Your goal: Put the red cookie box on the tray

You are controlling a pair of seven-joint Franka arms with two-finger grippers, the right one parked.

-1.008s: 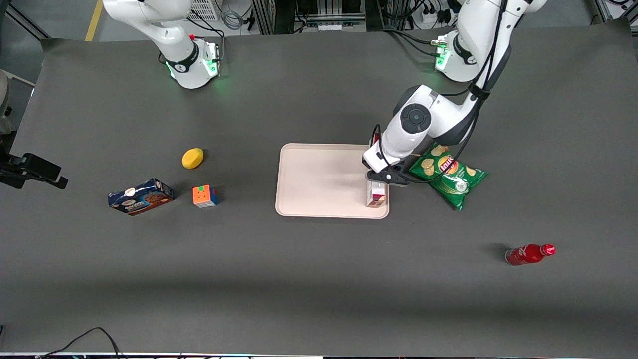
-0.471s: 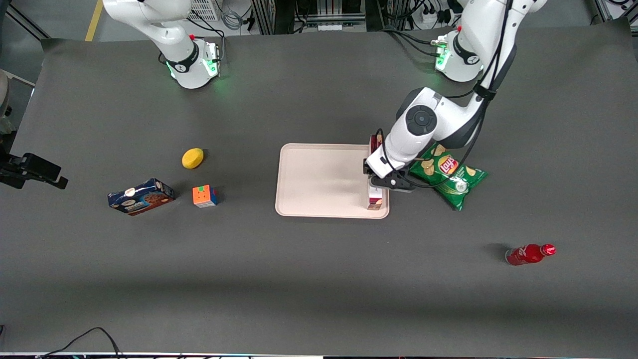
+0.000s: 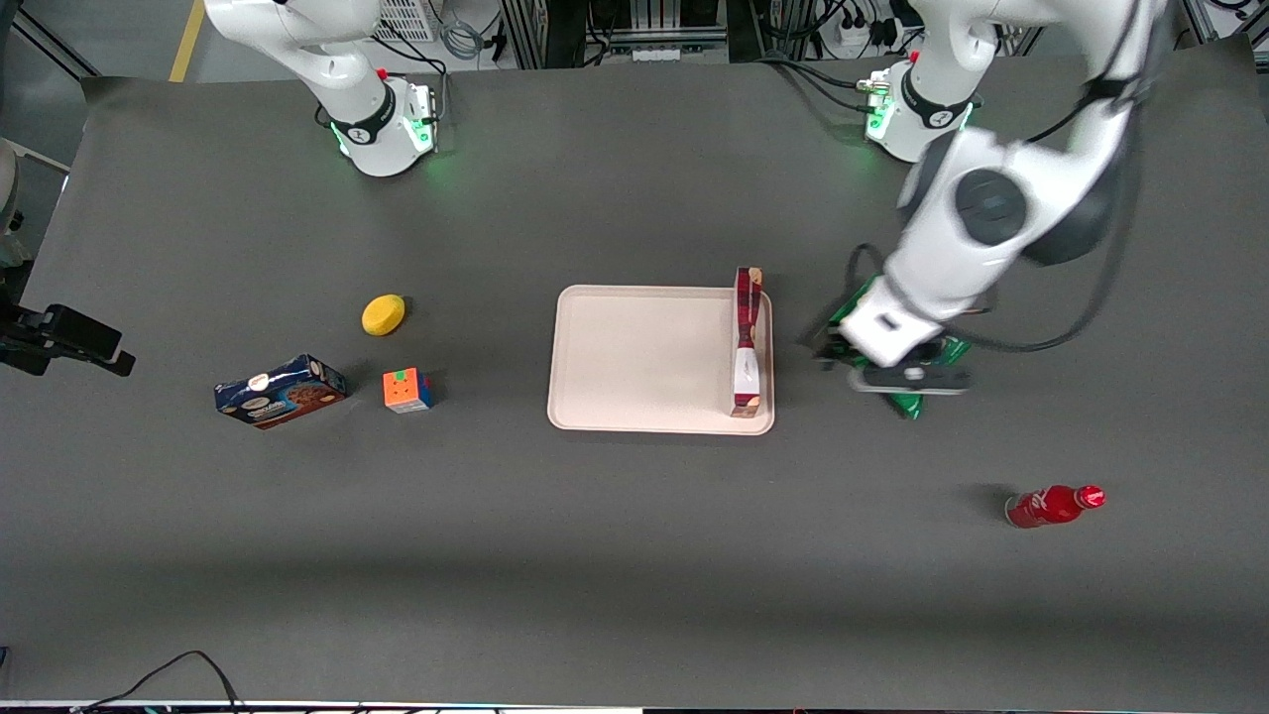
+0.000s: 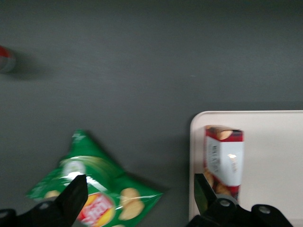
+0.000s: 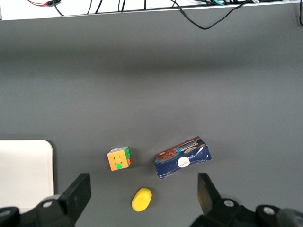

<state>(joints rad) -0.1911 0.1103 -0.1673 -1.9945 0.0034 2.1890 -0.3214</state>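
Observation:
The red cookie box (image 3: 748,342) stands on its long thin edge inside the tray (image 3: 634,357), along the rim at the working arm's end. In the left wrist view the red cookie box (image 4: 224,158) shows its white and dark red end face on the tray (image 4: 274,156). My gripper (image 3: 877,365) hangs off the tray toward the working arm's end, above a green chips bag (image 3: 851,315). The gripper (image 4: 138,189) is open and holds nothing, with the chips bag (image 4: 94,189) and bare mat between its fingers.
A small red bottle (image 3: 1053,505) lies nearer the front camera toward the working arm's end. Toward the parked arm's end lie a blue cookie box (image 3: 281,390), a colour cube (image 3: 407,390) and a yellow lemon (image 3: 383,314).
The gripper let go of the red cookie box, rose and swung off the tray toward the working arm's end, over the chips bag. The box stays on the tray.

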